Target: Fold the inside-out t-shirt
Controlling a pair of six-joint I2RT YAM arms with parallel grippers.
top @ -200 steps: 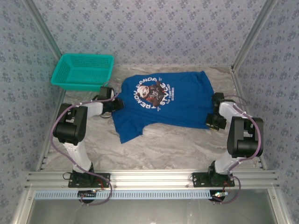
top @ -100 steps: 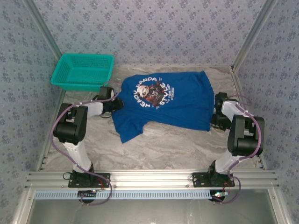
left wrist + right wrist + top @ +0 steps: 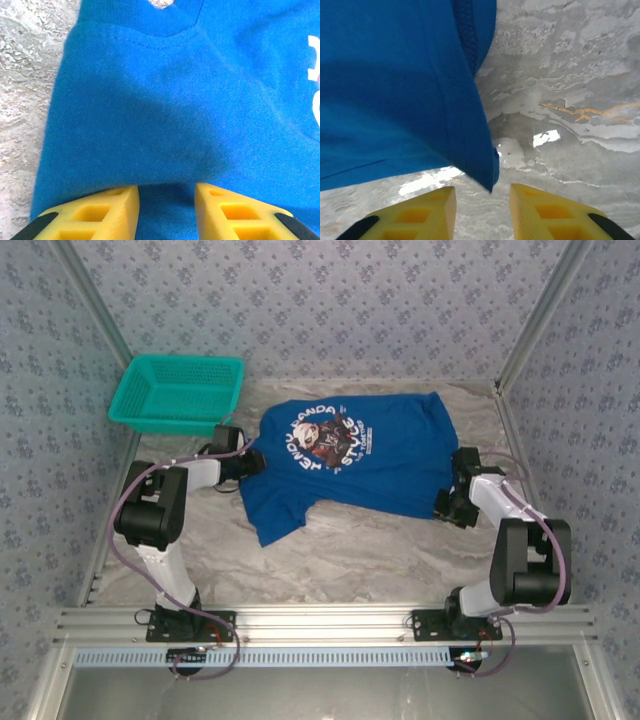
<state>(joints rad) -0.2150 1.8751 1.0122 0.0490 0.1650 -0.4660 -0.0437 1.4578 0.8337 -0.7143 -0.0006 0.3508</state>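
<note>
The royal-blue t-shirt (image 3: 395, 465) lies spread across the far half of the table with its white chest print facing up. One sleeve trails toward the near left. My left gripper (image 3: 250, 462) is at the shirt's left end by the collar. In the left wrist view its yellow fingers (image 3: 117, 205) stand apart with blue cloth (image 3: 165, 100) bulging over the tips and lying in the gap (image 3: 166, 192). My right gripper (image 3: 447, 505) sits at the shirt's near right corner, open (image 3: 482, 192). The hem corner (image 3: 487, 175) hangs just ahead of its tips, unpinched.
A teal mesh basket (image 3: 178, 390) stands at the far left corner, just beyond my left arm. Bare marbled tabletop (image 3: 330, 550) stretches between the shirt and the arm bases. Patterned walls and metal rails close in the table's sides.
My right gripper has opened and let go of the shirt's corner, and that arm has shifted slightly toward the near side. The left gripper and the shirt have hardly moved.
</note>
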